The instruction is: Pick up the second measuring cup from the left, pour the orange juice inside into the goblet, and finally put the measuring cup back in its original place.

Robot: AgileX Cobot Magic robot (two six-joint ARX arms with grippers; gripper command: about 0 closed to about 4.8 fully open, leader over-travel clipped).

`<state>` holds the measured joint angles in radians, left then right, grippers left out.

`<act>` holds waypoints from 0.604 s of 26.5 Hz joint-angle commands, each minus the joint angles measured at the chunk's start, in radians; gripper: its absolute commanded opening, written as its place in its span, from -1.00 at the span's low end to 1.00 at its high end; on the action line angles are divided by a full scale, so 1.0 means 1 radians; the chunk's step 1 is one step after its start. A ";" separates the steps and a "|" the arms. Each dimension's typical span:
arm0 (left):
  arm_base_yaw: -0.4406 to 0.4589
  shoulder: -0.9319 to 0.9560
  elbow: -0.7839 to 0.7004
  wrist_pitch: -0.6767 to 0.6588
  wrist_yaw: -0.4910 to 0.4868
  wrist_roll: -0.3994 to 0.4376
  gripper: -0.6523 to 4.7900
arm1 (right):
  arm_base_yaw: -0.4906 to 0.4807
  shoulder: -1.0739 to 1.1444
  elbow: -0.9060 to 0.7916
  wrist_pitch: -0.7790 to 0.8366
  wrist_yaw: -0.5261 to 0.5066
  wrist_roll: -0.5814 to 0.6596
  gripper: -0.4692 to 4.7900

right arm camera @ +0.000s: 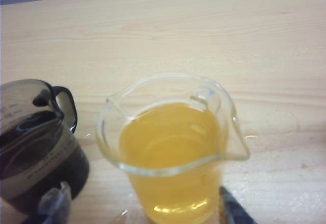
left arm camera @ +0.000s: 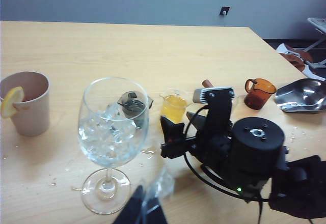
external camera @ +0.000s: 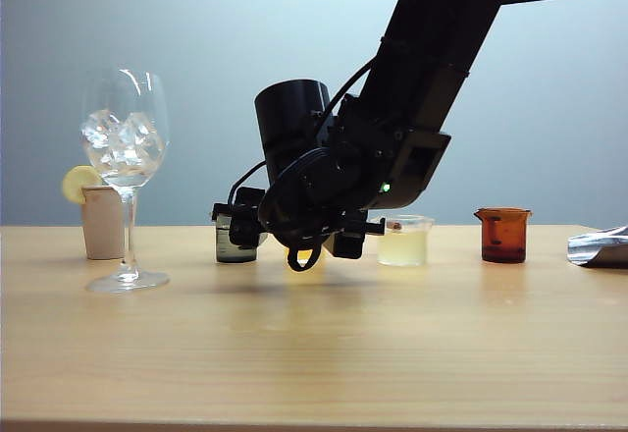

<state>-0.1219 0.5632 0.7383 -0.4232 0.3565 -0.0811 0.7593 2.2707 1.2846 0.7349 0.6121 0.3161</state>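
right gripper [right arm camera: 142,206] jaws, part open, flank small clear flared measuring cup [right arm camera: 173,147] of orange juice [right arm camera: 170,137] mid-table; grip unclear. left gripper [left arm camera: 144,208] jaws unreadable.

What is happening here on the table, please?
The right gripper is low over the table, its jaws standing open on either side of the measuring cup, which is full of orange juice and stands on the table beside a smoky dark beaker. The cup does not look lifted yet. The goblet, with only ice in its bowl, waits to the left. The left gripper hangs high above the table, holding nothing visible.
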 commanded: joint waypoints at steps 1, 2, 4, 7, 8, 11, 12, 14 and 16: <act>0.000 -0.002 0.008 0.014 0.007 -0.007 -0.78 | -0.008 0.018 0.032 -0.006 0.014 0.002 0.58; 0.000 -0.002 0.008 0.014 0.007 -0.006 -0.78 | -0.013 0.019 0.042 -0.011 0.014 0.002 0.58; 0.000 -0.003 0.008 0.014 0.007 -0.006 -0.78 | -0.019 0.026 0.065 -0.037 0.014 0.002 0.58; 0.000 -0.003 0.008 0.014 0.007 -0.006 -0.78 | -0.031 0.031 0.074 -0.042 0.014 0.003 0.58; 0.000 -0.003 0.008 0.014 0.007 -0.006 -0.78 | -0.034 0.031 0.074 -0.045 0.014 0.003 0.58; 0.000 -0.003 0.008 0.014 0.007 -0.005 -0.78 | -0.046 0.033 0.074 -0.046 -0.011 0.002 0.58; 0.000 -0.003 0.008 0.014 0.007 -0.005 -0.78 | -0.051 0.038 0.078 -0.050 -0.029 0.002 0.58; 0.000 -0.003 0.008 0.014 0.007 -0.006 -0.78 | -0.055 0.048 0.087 -0.051 -0.044 0.001 0.58; 0.000 -0.003 0.008 0.014 0.007 -0.005 -0.78 | -0.057 0.055 0.095 -0.050 -0.048 0.001 0.58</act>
<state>-0.1219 0.5625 0.7383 -0.4229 0.3573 -0.0837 0.7013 2.3245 1.3670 0.6743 0.5701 0.3164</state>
